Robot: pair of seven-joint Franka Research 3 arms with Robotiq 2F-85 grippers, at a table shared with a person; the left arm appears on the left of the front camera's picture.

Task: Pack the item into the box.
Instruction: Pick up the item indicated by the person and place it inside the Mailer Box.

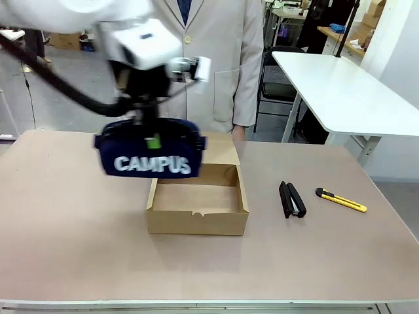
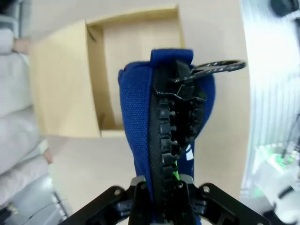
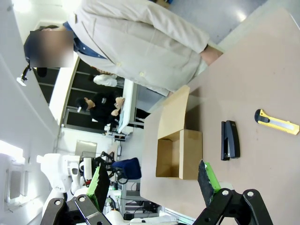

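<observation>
Navy "CAMPUS" zip pouch (image 1: 152, 156), soft fabric

The box (image 1: 196, 209) sits near the middle of the tabletop (image 1: 72, 229), its lid flap (image 1: 222, 148) lying back on the far side, toward the person (image 1: 209, 59) standing behind the far edge. The pouch (image 1: 150, 157) hangs clear of the tabletop from the left arm's jaws, above the box's far left corner. To the right of the box, apart from it, lies the stapler (image 1: 292, 199), and just beyond that, further right, the utility knife (image 1: 340, 200). A second table (image 1: 340, 85) stands behind on the right.
</observation>
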